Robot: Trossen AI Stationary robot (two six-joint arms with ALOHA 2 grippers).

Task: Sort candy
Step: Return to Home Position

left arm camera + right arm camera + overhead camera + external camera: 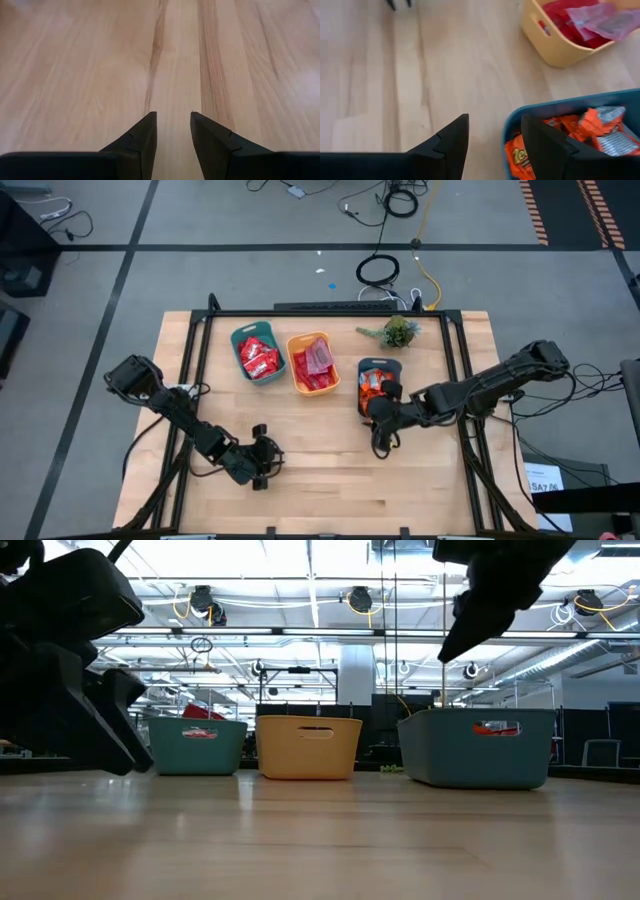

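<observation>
A wooden table (330, 470) was shown from above, with three bins set in a row towards its far side. All the candy that could be seen lay inside them. There were red candies (259, 361) in the teal bin (236, 340). More red ones lay under pale pink packets (318, 356) in the yellow-orange bin (298, 385). Orange candies (592, 125) filled the dark blue bin (540, 111).

The pieces were judged to be light, thin and flat, with crinkly foil wrappers that would likely be slippery and give under pressure. The filling could probably be crushed by a hard squeeze. A hold across the flat middle of one piece, or on a crimped end, was judged best. Pieces heaped together would need to be taken from the top of the pile.

The right gripper (492, 145) was held above the near rim of the dark blue bin, its two fingers spread apart with nothing between them. The orange candies lay just below and beside one finger, untouched. The left gripper (172, 131) was held low over bare wood at the near left of the table, well apart from every bin, its fingers parted and empty. A small green plant (398, 332) stood behind the dark blue bin.
</observation>
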